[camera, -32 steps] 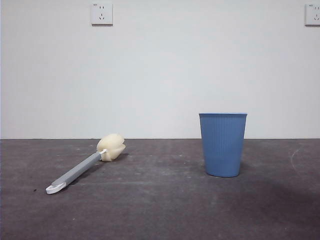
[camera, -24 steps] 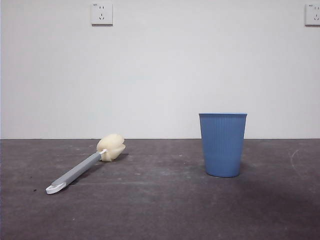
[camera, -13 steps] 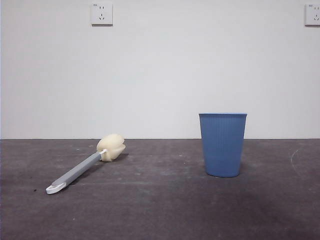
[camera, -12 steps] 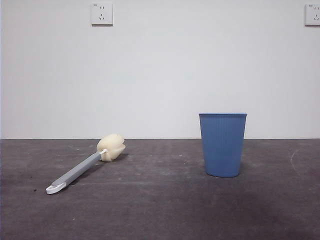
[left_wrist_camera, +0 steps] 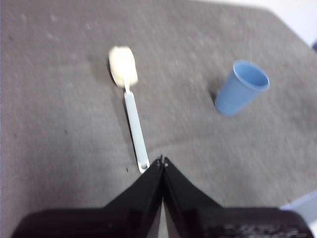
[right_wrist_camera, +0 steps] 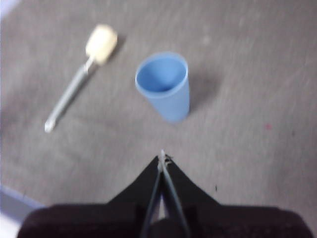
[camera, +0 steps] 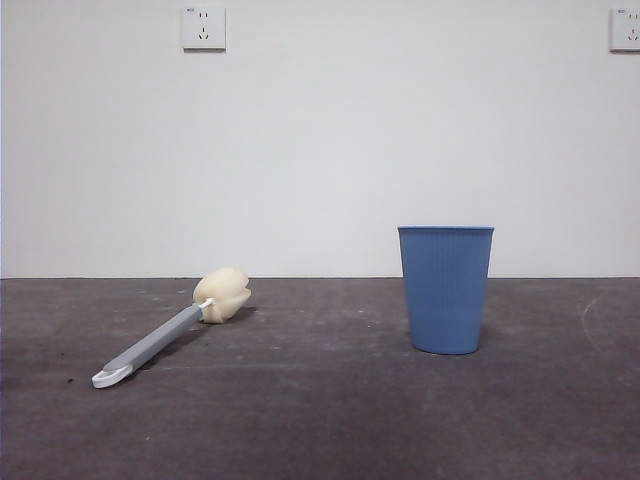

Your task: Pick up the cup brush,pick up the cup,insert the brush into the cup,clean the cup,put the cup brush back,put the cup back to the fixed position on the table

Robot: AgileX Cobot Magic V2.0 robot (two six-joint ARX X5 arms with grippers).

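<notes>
The cup brush lies flat on the table at the left, its cream sponge head toward the wall and its white looped end toward the front. The blue ribbed cup stands upright to its right, empty. From high above, my left gripper is shut and empty, with the cup brush and cup below it. My right gripper is also shut and empty, hanging above the cup, with the cup brush off to one side. Neither arm shows in the front view.
A white wall with two sockets rises behind the table. The table's edge shows in the right wrist view.
The faint shadow on the table near the cup has faded. The brush and the cup have not moved.
</notes>
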